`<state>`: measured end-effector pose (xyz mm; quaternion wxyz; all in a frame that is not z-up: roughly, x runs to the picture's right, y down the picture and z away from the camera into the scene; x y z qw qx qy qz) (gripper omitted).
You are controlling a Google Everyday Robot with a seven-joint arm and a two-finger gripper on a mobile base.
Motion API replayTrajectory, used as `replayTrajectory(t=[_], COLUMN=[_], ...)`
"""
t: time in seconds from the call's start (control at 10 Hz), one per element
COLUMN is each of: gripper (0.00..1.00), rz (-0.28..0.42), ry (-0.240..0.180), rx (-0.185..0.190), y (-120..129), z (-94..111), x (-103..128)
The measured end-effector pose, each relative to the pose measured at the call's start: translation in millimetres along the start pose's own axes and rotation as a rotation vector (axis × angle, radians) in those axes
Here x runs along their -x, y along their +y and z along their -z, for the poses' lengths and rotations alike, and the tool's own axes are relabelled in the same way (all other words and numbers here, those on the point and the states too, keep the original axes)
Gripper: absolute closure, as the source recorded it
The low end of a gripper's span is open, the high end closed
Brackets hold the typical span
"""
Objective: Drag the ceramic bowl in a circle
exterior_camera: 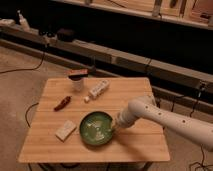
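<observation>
Green ceramic bowl (92, 128) sits front-centre on the table (140, 146), gripper (114, 128) at its right rim; can't tell whether it's clamped on or just resting there. Bowl is likely heavy, rigid, glaze-slick and chippable. I'd pinch the rim wall on that side and slide it flat and slow.

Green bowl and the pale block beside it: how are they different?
The green bowl is round and hollow; the pale block is flat and boxy. The bowl is dark green, the block whitish. The bowl is bigger than the block. The gripper is at the bowl's rim; nothing touches the block. Both sit on the wooden table.
</observation>
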<state>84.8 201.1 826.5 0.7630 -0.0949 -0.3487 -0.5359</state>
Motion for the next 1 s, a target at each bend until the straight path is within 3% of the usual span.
replayTrajectory(t=[0.2, 0.4, 0.6, 0.8, 1.0], gripper=[0.98, 0.98, 0.98, 0.98, 0.93], rz=[-0.070, -0.147, -0.197, -0.221, -0.231], ry=[0.071, 0.108, 0.098, 0.048, 0.026], rx=[0.023, 0.061, 0.098, 0.135, 0.154], y=[39, 82, 109, 117, 120], z=[21, 42, 55, 56, 56], x=[-36, -36, -1, 52, 75])
